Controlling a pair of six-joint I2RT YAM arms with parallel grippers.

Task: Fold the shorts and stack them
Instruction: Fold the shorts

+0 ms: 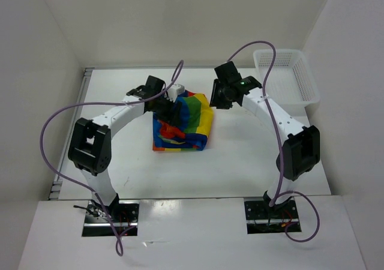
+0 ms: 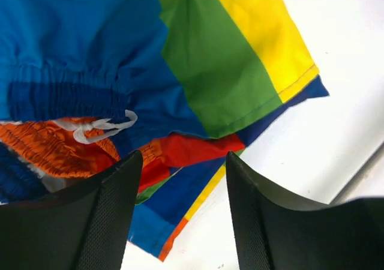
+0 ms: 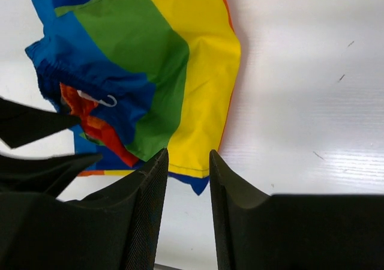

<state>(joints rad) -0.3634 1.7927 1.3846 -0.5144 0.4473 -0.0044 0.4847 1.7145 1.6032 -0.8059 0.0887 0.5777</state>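
The shorts [image 1: 183, 126] lie bunched in a rough fold at the middle of the white table [image 1: 240, 156], with their yellow and green stripes towards the far right. The top view shows the whole heap but not its details. The left wrist view picks out the gathered blue waistband, the white drawstring [image 2: 96, 125] and orange and red folds beneath. The left gripper [image 1: 173, 108] hangs over the heap's far left corner, its fingers [image 2: 114, 210] spread wide with nothing between them. The right gripper [image 1: 219, 94] sits just beyond the far right corner, fingers [image 3: 150, 210] narrowly parted over the yellow hem and holding nothing. Only the top view shows a white mesh basket [image 1: 287, 78] at the far right.
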